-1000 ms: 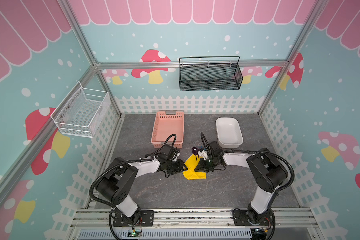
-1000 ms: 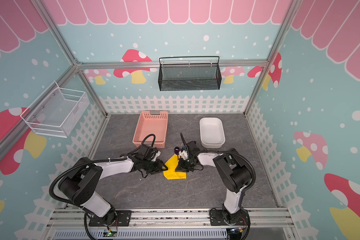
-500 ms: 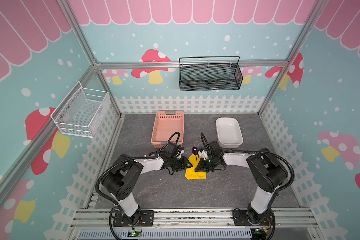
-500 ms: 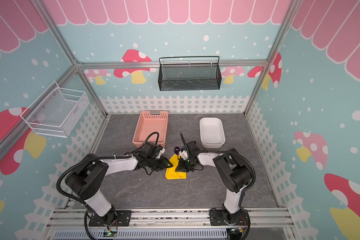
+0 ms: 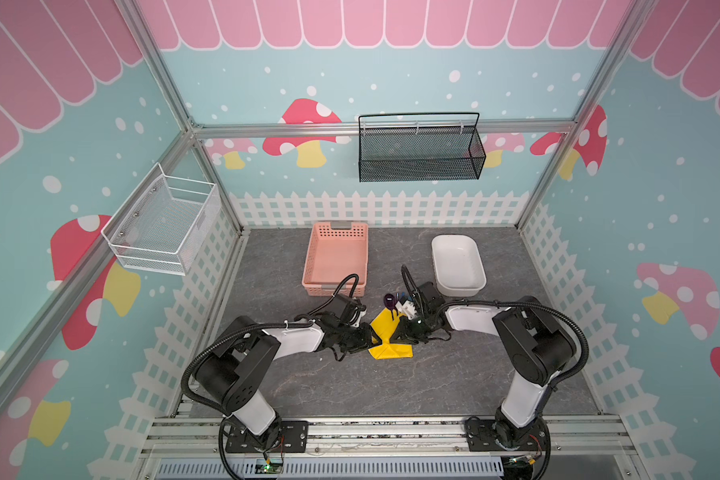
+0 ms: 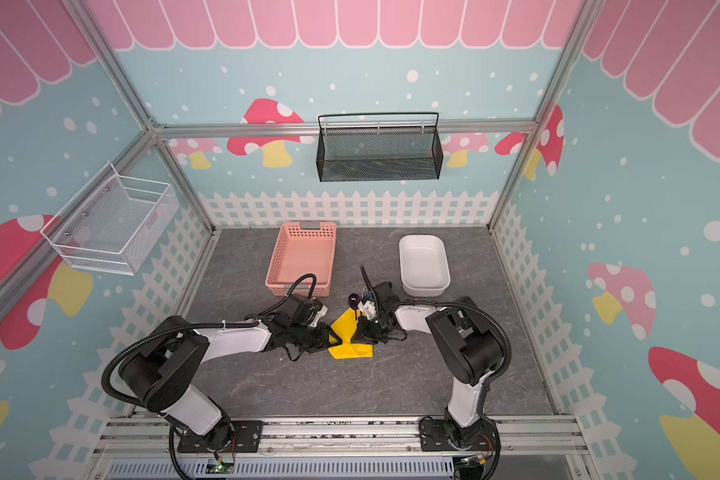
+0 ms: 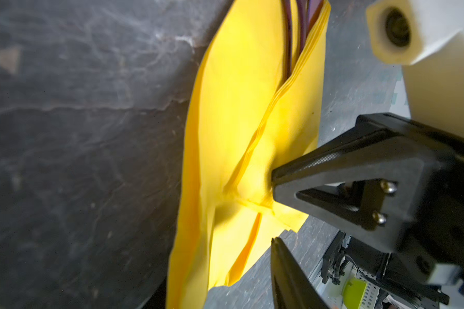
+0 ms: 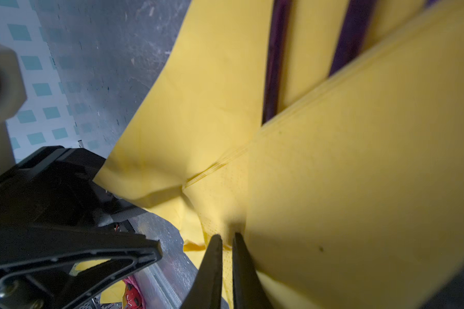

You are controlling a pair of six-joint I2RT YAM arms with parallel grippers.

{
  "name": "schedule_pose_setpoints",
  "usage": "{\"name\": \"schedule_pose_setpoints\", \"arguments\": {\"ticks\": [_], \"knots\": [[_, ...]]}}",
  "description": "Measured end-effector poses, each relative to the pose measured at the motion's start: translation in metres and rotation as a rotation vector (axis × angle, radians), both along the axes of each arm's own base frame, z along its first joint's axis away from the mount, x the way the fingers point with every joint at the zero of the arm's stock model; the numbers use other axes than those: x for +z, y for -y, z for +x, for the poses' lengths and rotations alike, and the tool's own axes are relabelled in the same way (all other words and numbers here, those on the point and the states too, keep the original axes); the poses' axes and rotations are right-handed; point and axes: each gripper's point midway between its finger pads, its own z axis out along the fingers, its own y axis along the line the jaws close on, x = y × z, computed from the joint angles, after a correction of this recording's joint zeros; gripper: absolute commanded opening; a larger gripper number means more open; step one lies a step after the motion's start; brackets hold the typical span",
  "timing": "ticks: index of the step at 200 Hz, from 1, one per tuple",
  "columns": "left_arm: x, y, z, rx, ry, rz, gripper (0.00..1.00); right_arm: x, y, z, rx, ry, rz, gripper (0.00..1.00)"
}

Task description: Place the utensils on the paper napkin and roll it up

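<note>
The yellow paper napkin (image 5: 385, 328) lies crumpled on the grey table, only the right flap folded inward, in both top views (image 6: 346, 328). The dark purple utensils lie inside it. Their heads poke out at the far end (image 5: 388, 298), and their handles show in the fold (image 7: 302, 29) (image 8: 275, 53). My left gripper (image 5: 368, 334) (image 7: 217, 267) is at the napkin's left edge with its jaws apart around the open flap. One finger (image 7: 281, 273) stands clear of the paper. My right gripper (image 5: 395, 336) (image 8: 227, 236) pinches the right flap, fingers nearly together.
A pink basket (image 5: 336, 259) and a white tub (image 5: 458, 262) stand just behind the napkin. A black mesh basket (image 5: 418, 149) hangs on the back wall and a white wire basket (image 5: 163, 226) on the left wall. A white fence rings the table.
My left gripper has slid right, up to the napkin's left edge. The right gripper has stayed in place on the right flap.
</note>
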Motion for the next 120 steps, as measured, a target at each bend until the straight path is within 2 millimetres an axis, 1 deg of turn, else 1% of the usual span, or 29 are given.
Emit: {"name": "schedule_pose_setpoints", "arguments": {"ticks": [43, 71, 101, 120], "knots": [[0.000, -0.002, 0.001, 0.002, 0.001, 0.018, 0.44, 0.000, 0.000, 0.000, 0.000, 0.000, -0.001, 0.13], [0.002, -0.009, 0.011, 0.008, 0.027, 0.094, 0.43, 0.000, 0.000, 0.000, -0.001, -0.001, -0.001, 0.13], [0.010, -0.022, 0.028, 0.020, 0.063, 0.159, 0.37, 0.000, 0.000, 0.000, -0.001, 0.001, -0.002, 0.12], [0.011, -0.029, 0.033, 0.023, 0.071, 0.191, 0.30, 0.000, 0.001, 0.000, -0.002, 0.001, -0.003, 0.12]]}}
